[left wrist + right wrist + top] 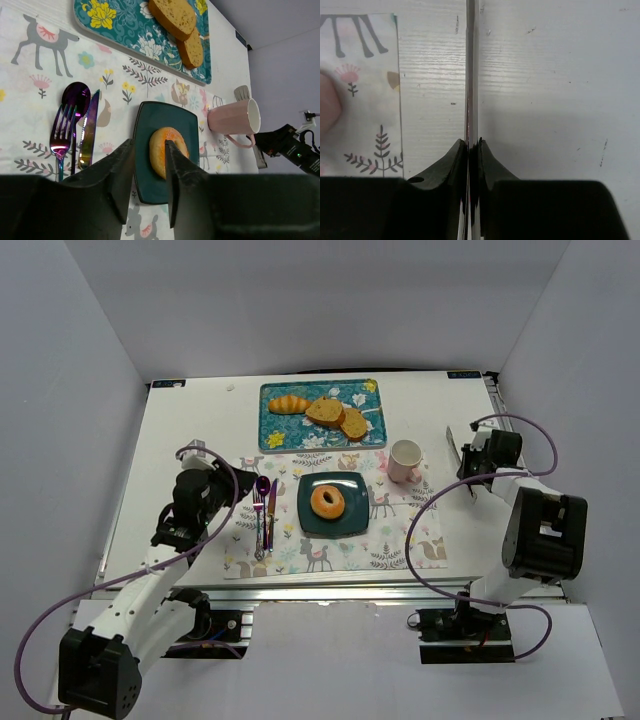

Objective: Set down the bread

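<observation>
Golden-brown bread, ring-shaped with a centre hole, lying flat in the middle of the dark plate and touching nothing else. Under the plate, a patterned placemat spread on the white desk. Just left of the plate, a fork, knife and spoon side by side, iridescent purple. Beyond the plate, a teal floral tray carrying a croissant and bread slices. To the right of the plate and a little beyond it, an upright pink mug. Further left of the plate, just beside the fork, the left claw, aimed toward the plate, fingers a narrow gap apart with nothing between them, well apart from the bread. Well to the right of the plate, past the mug, the right claw low over bare desk, pinched tight on a thin metal strip seen edge-on; kind of tool impossible to tell.
</observation>
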